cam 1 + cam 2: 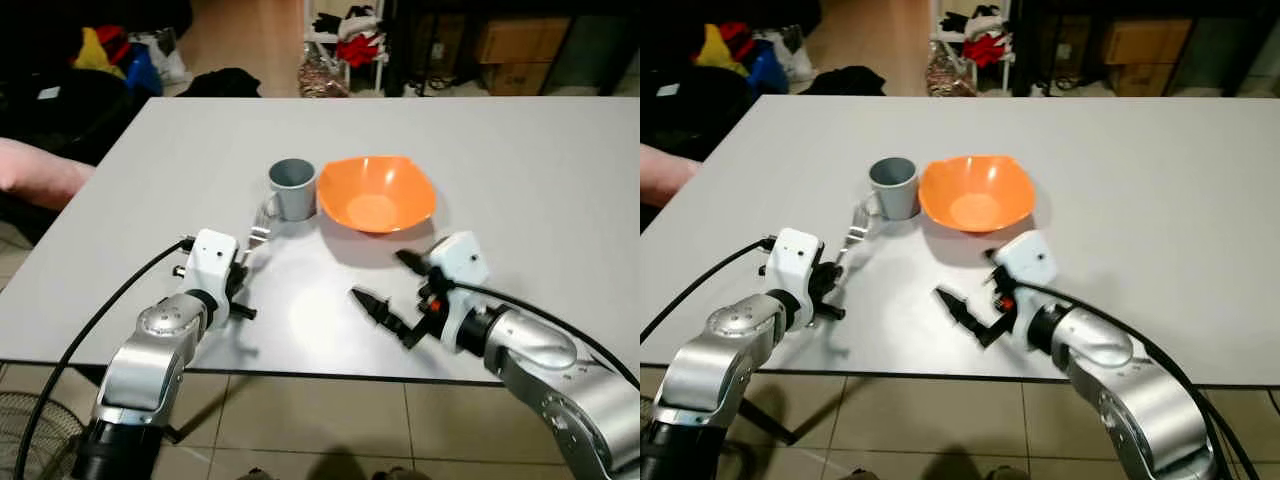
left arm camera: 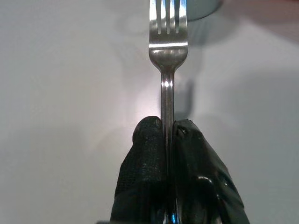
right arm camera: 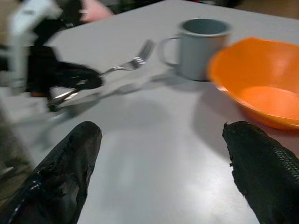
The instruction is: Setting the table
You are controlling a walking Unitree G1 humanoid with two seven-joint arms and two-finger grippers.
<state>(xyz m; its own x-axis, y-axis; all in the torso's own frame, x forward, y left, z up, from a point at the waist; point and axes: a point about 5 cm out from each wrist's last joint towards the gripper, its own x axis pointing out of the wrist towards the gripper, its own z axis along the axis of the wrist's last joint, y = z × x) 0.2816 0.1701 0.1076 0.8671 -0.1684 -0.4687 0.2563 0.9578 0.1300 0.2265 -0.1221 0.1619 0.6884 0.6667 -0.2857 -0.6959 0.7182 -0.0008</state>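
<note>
A silver fork is held by its handle in my left gripper, which is shut on it just above the table; its tines point toward the grey mug. In the left wrist view the fork runs straight out from between the black fingertips. An orange bowl sits right of the mug. My right gripper hovers open near the table's front, just before the bowl, with nothing between its fingers. The right wrist view shows the mug, the bowl and the fork.
The grey table has wide bare room to the right and behind the bowl. Something pink rests at the table's left edge. Clothes and boxes lie on the floor beyond the far edge.
</note>
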